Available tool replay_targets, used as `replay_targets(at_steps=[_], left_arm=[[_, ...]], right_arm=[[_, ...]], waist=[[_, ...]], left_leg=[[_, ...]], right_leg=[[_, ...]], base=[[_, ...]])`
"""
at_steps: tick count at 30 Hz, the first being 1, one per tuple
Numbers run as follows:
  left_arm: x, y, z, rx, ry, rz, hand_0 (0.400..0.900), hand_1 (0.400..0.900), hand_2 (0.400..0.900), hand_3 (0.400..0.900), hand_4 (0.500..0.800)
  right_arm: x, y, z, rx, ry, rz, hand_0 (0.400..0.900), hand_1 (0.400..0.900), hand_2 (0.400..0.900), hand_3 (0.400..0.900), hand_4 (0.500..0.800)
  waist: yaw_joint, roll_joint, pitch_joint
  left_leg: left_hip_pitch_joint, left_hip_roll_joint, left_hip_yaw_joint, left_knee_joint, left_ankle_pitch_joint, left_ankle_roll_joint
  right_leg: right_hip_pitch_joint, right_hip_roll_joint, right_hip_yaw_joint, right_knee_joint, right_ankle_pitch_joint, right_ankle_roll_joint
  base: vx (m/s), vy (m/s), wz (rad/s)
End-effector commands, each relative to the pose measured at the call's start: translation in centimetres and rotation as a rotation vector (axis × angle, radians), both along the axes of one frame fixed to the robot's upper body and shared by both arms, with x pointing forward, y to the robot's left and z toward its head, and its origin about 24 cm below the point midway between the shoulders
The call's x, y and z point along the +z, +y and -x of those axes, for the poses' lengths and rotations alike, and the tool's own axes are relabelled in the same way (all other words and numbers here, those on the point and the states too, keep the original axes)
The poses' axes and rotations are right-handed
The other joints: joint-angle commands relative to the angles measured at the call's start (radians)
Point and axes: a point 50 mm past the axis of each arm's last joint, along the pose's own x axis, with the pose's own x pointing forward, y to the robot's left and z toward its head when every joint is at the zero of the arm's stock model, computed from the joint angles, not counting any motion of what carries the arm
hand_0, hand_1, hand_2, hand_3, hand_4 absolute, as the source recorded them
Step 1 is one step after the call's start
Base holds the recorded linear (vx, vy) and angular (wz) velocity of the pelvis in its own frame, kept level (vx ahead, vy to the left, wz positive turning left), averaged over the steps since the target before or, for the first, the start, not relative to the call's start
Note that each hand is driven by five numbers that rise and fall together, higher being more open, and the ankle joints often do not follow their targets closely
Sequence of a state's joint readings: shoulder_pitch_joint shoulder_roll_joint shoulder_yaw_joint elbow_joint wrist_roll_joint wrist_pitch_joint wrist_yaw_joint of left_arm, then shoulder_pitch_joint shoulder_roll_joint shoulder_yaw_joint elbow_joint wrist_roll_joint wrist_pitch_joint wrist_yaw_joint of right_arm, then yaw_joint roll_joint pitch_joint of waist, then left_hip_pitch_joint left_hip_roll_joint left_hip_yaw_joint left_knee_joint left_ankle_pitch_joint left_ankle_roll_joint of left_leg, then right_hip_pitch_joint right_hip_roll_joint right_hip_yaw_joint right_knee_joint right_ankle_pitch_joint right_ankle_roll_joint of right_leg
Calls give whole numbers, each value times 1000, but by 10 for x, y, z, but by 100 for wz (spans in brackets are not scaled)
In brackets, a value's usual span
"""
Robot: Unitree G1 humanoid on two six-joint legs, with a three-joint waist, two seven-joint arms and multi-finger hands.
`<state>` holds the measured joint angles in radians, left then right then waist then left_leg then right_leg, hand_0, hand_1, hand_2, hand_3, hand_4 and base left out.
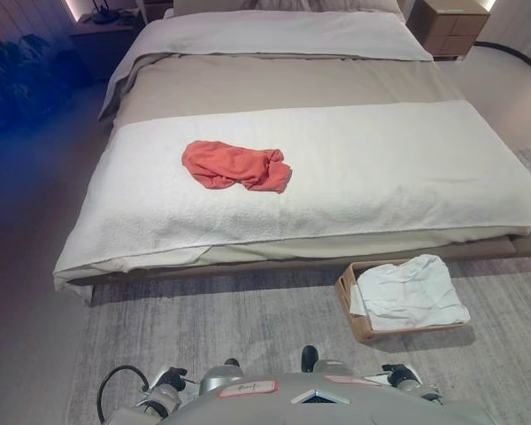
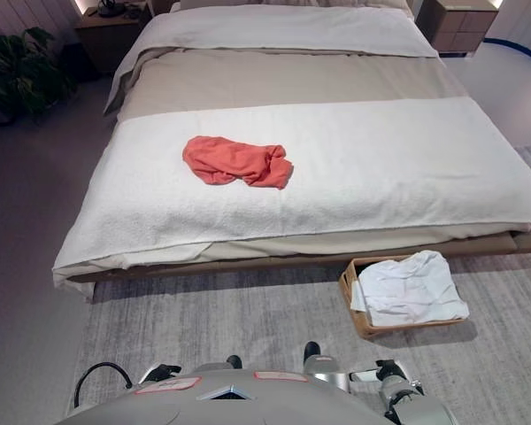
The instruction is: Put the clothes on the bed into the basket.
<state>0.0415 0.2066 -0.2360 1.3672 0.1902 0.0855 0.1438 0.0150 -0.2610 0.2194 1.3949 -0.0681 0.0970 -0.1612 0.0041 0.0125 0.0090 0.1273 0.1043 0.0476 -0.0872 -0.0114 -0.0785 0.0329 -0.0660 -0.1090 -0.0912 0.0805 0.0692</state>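
a crumpled orange-red garment (image 1: 236, 166) lies on the white blanket (image 1: 407, 168) that runs across the foot half of the bed (image 1: 283, 84), left of the blanket's middle and well back from the foot edge, nothing touching it. beyond the blanket the beige cover is bare up to a pale folded-back sheet near the head of the bed. on the grey rug (image 1: 248, 328) just off the bed's foot edge, toward its right corner, stands a low tan basket (image 1: 347, 297); a white garment (image 1: 411, 290) fills it and spills over its right and front rims. neither hand can be made out: only the arms' near ends show at the bottom edge of both views, so i cannot tell how the left hand or the right hand is set. a wooden nightstand (image 1: 451, 25) stands by the bed's far right corner, another nightstand (image 2: 111, 27) by its far left corner, and a dark leafy plant (image 2: 22, 71) stands on the floor beside the bed's left edge.
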Motion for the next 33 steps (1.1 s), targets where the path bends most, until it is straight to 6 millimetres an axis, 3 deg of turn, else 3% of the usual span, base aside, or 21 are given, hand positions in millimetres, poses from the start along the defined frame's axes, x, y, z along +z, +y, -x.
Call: replay_targets(at_steps=[1,29,33], left_arm=[[4,13,-8,-2,7,-49,900,900,900,900,800],[4,16,-6,22,10,-53,900,900,900,900,800],[6,21,-10,32,0,-62,900,900,900,900,800]], right_arm=[[4,-5,-18,-2,-33,33,900,900,900,900,800],[5,-10,-17,6,-24,51,900,900,900,900,800],[7,-14,-26,26,-37,58,900,900,900,900,800]], waist=[[-18,-22,29],[-13,-27,42],[-17,-19,61]], left_leg=[[-2,-73,17,0,-29,18],[-10,-73,13,0,-27,17],[-22,-68,9,0,-23,24]], right_leg=[[72,-15,-89,4,-73,46],[68,-13,-96,4,-71,47],[27,-15,-89,68,-83,35]], base=[[0,0,0],[0,0,0],[-31,-18,4]])
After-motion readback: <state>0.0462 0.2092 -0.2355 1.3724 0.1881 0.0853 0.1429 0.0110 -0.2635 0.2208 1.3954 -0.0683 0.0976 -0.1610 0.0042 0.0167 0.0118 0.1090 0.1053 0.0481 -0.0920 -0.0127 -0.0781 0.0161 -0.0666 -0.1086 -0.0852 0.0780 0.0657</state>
